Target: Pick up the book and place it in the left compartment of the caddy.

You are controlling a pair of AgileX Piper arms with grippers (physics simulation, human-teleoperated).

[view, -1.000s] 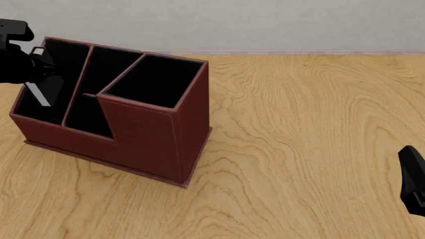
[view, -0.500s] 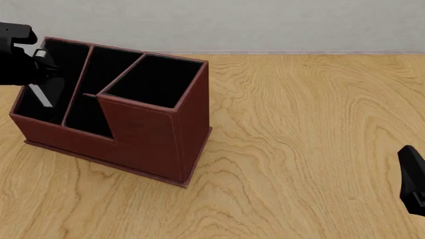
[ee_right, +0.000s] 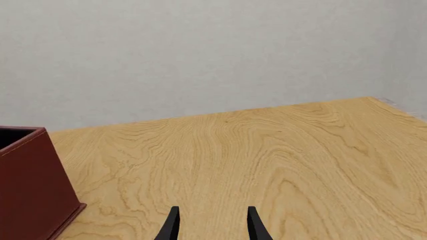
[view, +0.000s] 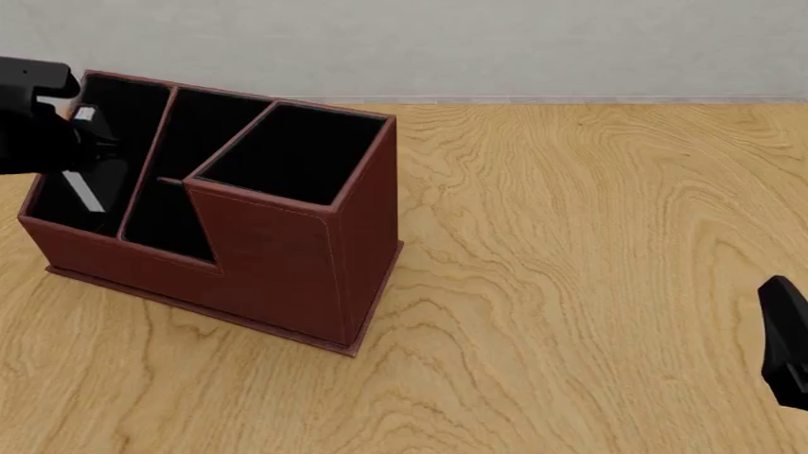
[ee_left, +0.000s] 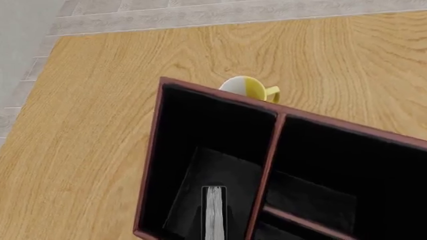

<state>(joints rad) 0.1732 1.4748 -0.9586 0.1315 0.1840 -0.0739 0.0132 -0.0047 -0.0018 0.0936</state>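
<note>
The dark red-brown caddy (view: 290,265) stands at the table's left. My left gripper (view: 79,161) reaches down into its left compartment (view: 127,132), shut on the book (view: 86,194), whose white page edge slants inside the slot. In the left wrist view the book's page edge (ee_left: 213,212) shows deep in the left compartment (ee_left: 213,135), inside the caddy's rim (ee_left: 152,150); the fingers themselves show at the bottom of that picture. My right gripper (ee_right: 212,227) hovers open over bare wood at the near right (view: 785,350), holding nothing.
A yellow and white mug (ee_left: 248,88) sits just behind the caddy's far wall. The tall square compartment (view: 297,151) is at the caddy's right end. A grey wall runs along the table's far edge.
My left gripper has moved slightly right and lower, taking the book deeper into the left compartment. The right arm has stayed still.
</note>
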